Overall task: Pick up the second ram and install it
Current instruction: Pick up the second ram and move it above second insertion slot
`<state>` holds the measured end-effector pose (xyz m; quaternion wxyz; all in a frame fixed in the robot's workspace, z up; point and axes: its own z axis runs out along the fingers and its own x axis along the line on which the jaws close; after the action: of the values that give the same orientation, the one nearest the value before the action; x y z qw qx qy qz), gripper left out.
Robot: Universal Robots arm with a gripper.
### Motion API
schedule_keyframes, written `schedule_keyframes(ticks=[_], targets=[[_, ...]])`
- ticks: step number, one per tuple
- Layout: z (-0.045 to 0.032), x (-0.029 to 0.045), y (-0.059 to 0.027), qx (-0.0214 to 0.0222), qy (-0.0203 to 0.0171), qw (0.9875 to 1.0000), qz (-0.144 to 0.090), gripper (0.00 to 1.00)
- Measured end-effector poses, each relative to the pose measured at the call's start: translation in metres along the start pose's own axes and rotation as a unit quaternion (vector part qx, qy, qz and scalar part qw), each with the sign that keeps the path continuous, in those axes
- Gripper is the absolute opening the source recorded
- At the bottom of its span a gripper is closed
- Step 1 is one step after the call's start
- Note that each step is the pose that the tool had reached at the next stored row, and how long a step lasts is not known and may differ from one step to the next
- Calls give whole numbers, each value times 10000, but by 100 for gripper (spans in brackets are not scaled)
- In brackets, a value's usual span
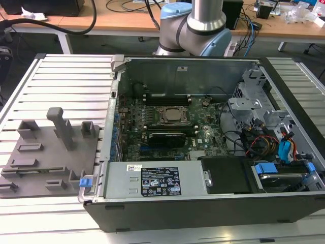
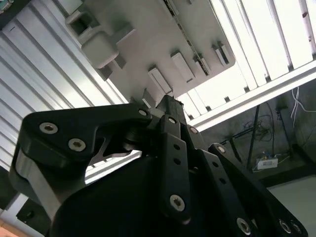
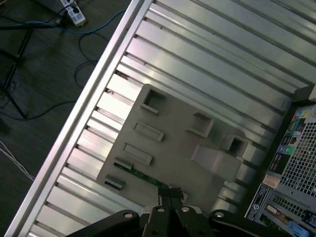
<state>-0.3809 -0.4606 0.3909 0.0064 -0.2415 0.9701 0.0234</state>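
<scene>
The second ram (image 3: pixel 145 177) lies as a thin green strip in a slot along one edge of the grey fixture tray (image 3: pixel 173 143). In the first wrist view it sits just past the tips of the end effector (image 3: pixel 170 196), whose fingers are drawn together above the tray. The tray rests on the ribbed aluminium desk (image 1: pixel 71 81) at the exterior view's left, just beside the open computer case (image 1: pixel 203 195), whose motherboard (image 1: pixel 198 137) and CPU socket (image 1: pixel 171 115) lie exposed.

Exterior view high above computer case (image 1: pixel 203 212) and grey fixture plate (image 1: pixel 55 158); both wrist views nearer, past gripper (image 3: pixel 170 191) onto that plate.
</scene>
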Motion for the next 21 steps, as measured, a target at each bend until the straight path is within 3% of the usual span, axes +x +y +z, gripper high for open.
schedule_keyframes(ticks=[6, 9, 15, 21], targets=[[0, 0, 0, -6, 12, 9996, -273, 11], [0, 0, 0, -13, 23, 9986, -536, 11], [0, 0, 0, -23, 40, 9955, -949, 11], [0, 0, 0, -32, 57, 9908, -1354, 11]])
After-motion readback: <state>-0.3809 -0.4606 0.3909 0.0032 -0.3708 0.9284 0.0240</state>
